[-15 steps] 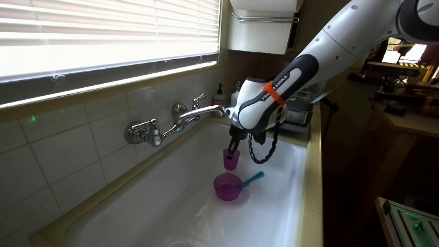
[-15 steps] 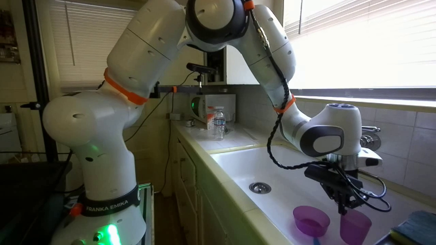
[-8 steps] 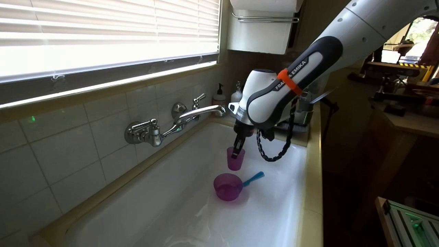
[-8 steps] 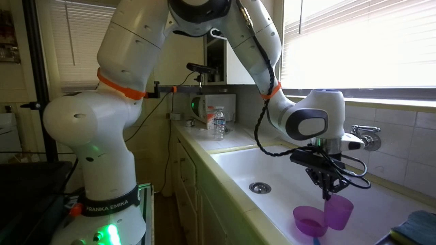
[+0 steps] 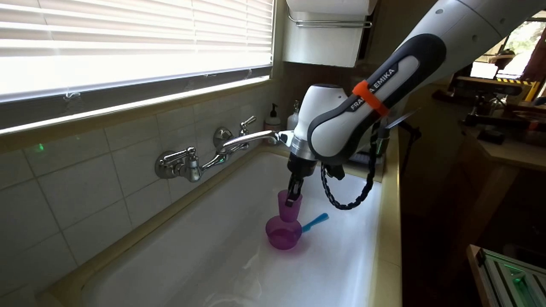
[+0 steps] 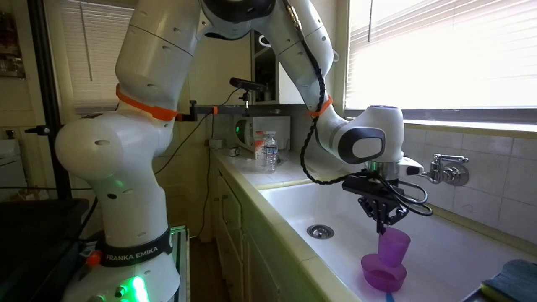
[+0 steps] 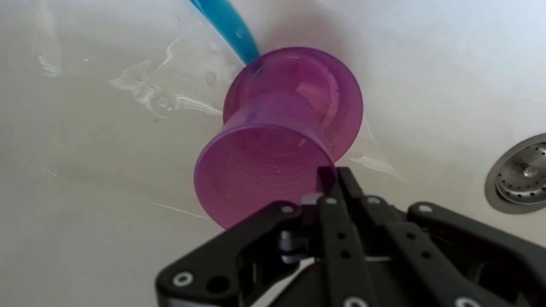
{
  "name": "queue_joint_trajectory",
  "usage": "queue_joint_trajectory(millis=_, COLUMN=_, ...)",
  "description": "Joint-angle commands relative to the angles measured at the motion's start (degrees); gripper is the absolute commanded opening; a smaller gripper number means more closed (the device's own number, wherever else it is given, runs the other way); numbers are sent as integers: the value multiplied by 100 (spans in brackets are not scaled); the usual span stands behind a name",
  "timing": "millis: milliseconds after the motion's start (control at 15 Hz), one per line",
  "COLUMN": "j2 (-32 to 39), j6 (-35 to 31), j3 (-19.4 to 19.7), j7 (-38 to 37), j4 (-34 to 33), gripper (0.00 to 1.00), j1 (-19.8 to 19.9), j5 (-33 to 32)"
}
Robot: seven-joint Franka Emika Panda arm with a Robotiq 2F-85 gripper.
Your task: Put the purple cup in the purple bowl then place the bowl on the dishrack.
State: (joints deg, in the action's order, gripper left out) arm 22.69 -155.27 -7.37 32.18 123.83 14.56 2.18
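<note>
My gripper (image 7: 337, 172) is shut on the wall of the purple cup (image 7: 260, 170), one finger inside its rim and one outside. The cup hangs slightly tilted, mouth up. In both exterior views its lower end overlaps the purple bowl (image 5: 283, 242); whether they touch I cannot tell. The bowl (image 6: 384, 282) stands upright on the sink floor, and the wrist view shows no cup resting flat inside it. The dishrack cannot be made out; the area behind my arm at the sink's far end is mostly hidden.
A blue utensil (image 5: 316, 222) sticks out from beside the bowl. The chrome faucet (image 5: 251, 137) reaches over the sink (image 5: 204, 256) close to my wrist. The drain (image 6: 320, 231) lies farther along. A dark sponge (image 6: 509, 279) sits at the near corner, and a soap bottle (image 5: 273, 121) at the back.
The cup, still gripped, has travelled from beside the bowl to over it, closer to the drain side. Bowl and utensil have stayed in place.
</note>
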Motion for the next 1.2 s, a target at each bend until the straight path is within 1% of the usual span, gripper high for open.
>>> queue_joint_trajectory(millis=0, j2=81, j6=196, j3=12, j7=142, j4=-52, gripper=1, j1=-172, j5=-98)
queue_joint_trajectory(millis=200, j2=195, j6=150, j3=82, j7=168, j4=-89, gripper=1, j1=-205, j5=-171)
queue_joint_trajectory(millis=533, j2=401, j6=59, j3=58, j7=317, j4=-112, gripper=1, j1=-198, j5=-159)
queue_joint_trajectory(millis=933, j2=594, j6=-237, j3=81, j7=46, j4=-79, gripper=1, j1=-239, j5=-94)
queue_joint_trajectory(millis=1000, j2=624, j6=-313, j3=88, j7=-2, j4=-69, gripper=3, j1=-247, j5=-104)
queue_joint_trajectory(millis=1067, j2=645, j6=-327, j3=108, j7=-60, j4=-65, gripper=29, j1=-263, j5=-128)
queue_joint_trajectory(millis=1133, j2=635, j6=-379, j3=108, j7=-110, j4=-28, gripper=30, j1=-256, j5=-122)
